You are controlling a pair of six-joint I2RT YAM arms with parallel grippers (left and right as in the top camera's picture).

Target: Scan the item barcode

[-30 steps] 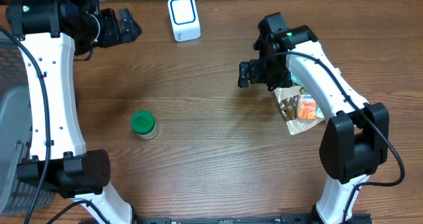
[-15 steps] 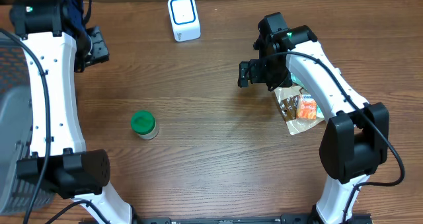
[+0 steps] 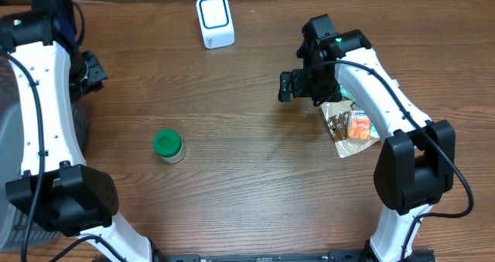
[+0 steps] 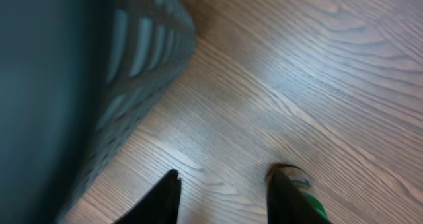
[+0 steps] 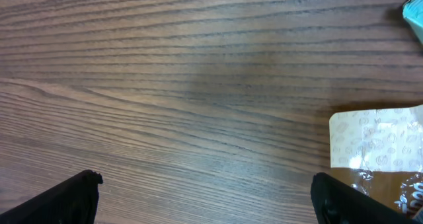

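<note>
Lying just right of the released right claw (image 3: pixel 285 86) is one snack packet (image 3: pixel 352 128); one jar (image 3: pixel 168 146), one scanner (image 3: pixel 214 21); left claw (image 4: pixel 225 192) part-open, empty.

A robotics lab bench laid out like a shop checkout: two white robot arms (image 3: pixel 42 100) at a wood-grain tabletop (image 3: pixel 247 185), a white barcode scanner (image 3: pixel 215 21), a grey plastic basket (image 4: pixel 99 85), a snack packet (image 3: pixel 352 127) and a green-lidded jar (image 3: pixel 168 146).

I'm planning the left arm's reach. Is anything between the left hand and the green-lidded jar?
Nothing visible. Only bare table lies between the left hand and the jar. The basket sits on the hand's other side, at the table's left edge.
</note>
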